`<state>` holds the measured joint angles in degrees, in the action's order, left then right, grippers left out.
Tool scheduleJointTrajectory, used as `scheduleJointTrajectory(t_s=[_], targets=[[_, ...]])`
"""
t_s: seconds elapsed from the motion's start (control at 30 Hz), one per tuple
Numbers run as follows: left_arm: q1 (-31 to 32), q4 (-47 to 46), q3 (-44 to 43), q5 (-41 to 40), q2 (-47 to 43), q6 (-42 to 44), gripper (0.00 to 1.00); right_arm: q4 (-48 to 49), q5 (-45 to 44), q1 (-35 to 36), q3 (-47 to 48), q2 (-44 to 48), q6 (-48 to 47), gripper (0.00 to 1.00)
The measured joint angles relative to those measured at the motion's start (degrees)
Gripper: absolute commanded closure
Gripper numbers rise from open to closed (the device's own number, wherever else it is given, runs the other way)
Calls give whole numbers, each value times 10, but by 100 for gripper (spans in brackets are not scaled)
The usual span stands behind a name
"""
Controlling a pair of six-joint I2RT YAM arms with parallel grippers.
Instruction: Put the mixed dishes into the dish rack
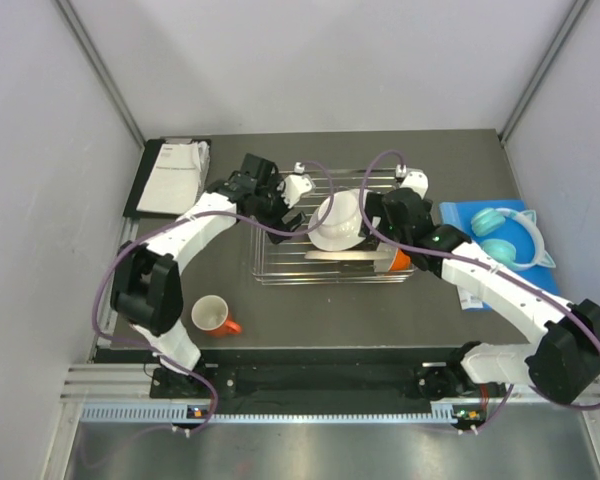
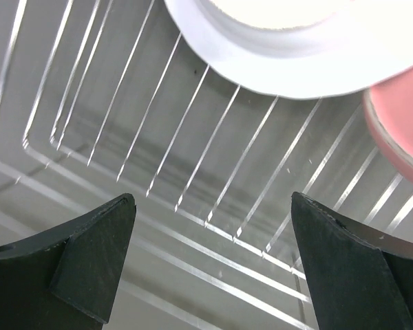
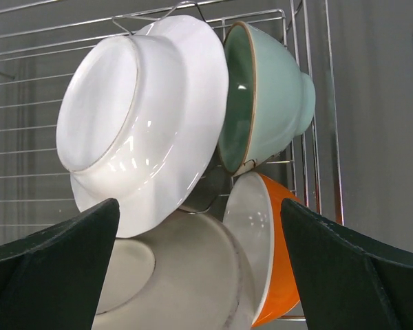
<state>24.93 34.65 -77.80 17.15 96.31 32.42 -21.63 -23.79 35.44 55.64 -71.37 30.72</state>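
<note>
A dark grey table [image 1: 310,310] stands boxed in by a pale back wall [image 1: 320,60], left wall [image 1: 30,200] and right wall [image 1: 580,150], with grey posts [image 1: 105,75] at the far corners (one each side). The light is soft and even. An aluminium rail [image 1: 100,380] lines the near edge, and below it lies a brushed metal sheet [image 1: 330,452], possibly floor.

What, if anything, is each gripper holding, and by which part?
Nothing. The left gripper and right gripper are over the dish rack, jaws open and empty.
</note>
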Motion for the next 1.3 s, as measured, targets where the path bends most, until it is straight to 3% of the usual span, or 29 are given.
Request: scheduleJointTrajectory(t_s=[0.23,0.47,0.83,1.3], targets=[[16,-68,11,-2,55,12,1,-7,-9,0,7,21,-21,0],[27,-160,37,-9,73,7,1,-7,-32,0,77,51,-60,0],[67,-295,151,-34,58,7,1,-19,-42,0,120,-9,-71,0],[106,-395,185,-93,50,-30,1,-23,-48,8,120,-22,-71,0]])
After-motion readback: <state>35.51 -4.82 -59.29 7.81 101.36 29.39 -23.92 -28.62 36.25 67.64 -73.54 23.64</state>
